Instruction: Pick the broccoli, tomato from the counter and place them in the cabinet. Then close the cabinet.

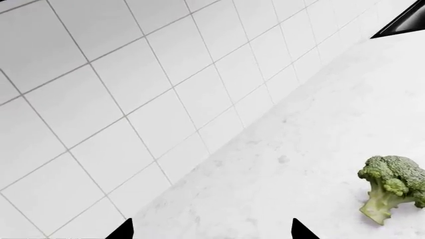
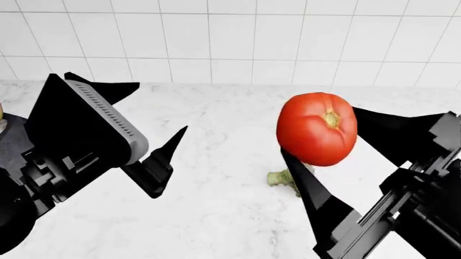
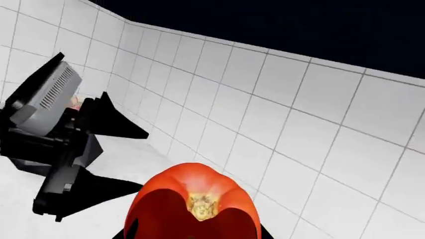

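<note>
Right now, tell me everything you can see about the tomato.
The tomato is round, glossy and red, with a small yellowish-green stem scar that faces the head camera. It looks smooth and whole. The right gripper is shut on it, one black finger at each side, holding it up off the white marble-look counter, in front of the tiled wall. The broccoli lies on the counter beyond it, mostly hidden in the head view.

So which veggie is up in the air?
The tomato, red and round, held up in the right hand. The green broccoli lies on the counter.

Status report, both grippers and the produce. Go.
Right gripper shut on tomato, lifted. Left gripper open, empty. Broccoli on counter.
</note>
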You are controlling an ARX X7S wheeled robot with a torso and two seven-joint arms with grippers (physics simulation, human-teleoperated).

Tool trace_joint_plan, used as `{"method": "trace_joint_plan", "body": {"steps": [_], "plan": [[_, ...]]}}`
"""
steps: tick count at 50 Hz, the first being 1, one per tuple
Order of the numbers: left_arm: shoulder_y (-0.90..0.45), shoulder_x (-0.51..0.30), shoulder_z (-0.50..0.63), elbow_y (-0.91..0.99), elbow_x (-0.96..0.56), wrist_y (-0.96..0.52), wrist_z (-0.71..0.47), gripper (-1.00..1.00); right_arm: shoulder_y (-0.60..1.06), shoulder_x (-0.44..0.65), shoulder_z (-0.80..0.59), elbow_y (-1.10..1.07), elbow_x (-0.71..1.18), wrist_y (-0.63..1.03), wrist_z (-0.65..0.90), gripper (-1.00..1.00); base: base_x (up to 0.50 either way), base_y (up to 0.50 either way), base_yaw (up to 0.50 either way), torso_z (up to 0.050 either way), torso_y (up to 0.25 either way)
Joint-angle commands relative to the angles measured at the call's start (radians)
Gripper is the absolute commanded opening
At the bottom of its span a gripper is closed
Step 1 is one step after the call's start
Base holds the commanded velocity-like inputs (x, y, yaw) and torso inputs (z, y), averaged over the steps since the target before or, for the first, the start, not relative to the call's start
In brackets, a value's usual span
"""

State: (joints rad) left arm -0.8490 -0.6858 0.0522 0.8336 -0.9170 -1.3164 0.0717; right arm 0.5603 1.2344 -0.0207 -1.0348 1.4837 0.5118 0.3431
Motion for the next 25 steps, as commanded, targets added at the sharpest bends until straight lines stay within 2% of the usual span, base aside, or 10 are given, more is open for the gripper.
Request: {"method": "trace_joint_plan", "body": {"steps": [1,5,12,25], "plan": [[-0.009,-0.004,0.001,0.006,-0.016,-0.012,-0.017,1.00,0.438,-0.053,-0.128,-0.012,0.128,0.039,0.185,-1.00,0.00,0.00,0.00,0.000,0.000],[-0.018,-0.003,0.008,0.005,-0.020,-0.013,-0.019,1.00,0.586,-0.130,-0.143,-0.012,0.190,0.114,0.266,-1.00,0.00,0.00,0.00,0.000,0.000],[-0.013,-0.002,0.008,0.007,-0.030,-0.010,-0.026,1.00,0.752,-0.216,-0.198,0.005,0.226,0.161,0.377,-1.00,0.00,0.00,0.00,0.000,0.000],[0.018,-0.007,0.032,-0.005,-0.005,0.036,-0.019,1.00,0.936,-0.369,-0.294,0.062,0.188,0.221,0.513,-1.00,0.00,0.00,0.00,0.000,0.000]]}}
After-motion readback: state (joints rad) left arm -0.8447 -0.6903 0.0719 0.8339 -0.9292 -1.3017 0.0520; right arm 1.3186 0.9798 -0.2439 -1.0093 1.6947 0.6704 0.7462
